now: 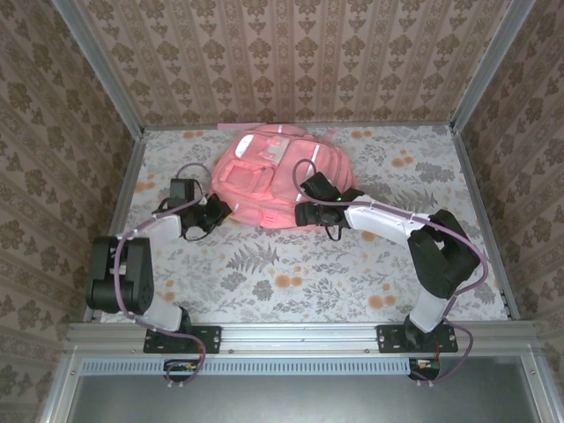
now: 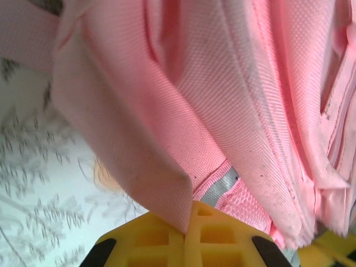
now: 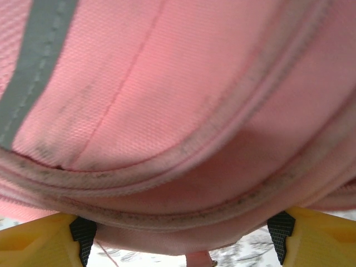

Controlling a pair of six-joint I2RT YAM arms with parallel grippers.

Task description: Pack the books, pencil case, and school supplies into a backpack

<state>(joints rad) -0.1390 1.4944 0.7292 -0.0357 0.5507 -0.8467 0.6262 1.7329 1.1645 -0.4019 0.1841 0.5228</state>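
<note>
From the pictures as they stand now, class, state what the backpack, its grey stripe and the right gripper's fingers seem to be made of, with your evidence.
Backpack: woven synthetic fabric, probably polyester or nylon, matt; a fine grid weave and soft folds show.
Grey stripe: likely reflective tape, smoother than the cloth.
Right gripper fingers: yellow moulded plastic, seemingly, with black rubbery-looking pads.

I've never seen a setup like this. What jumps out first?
A big pink backpack lies at the far middle of a flower-patterned table. Two arms reach it from either side: the left arm has its jaws pinched shut on a fold of pink fabric, the right arm has its jaws wide open at the bag's edge.
</note>
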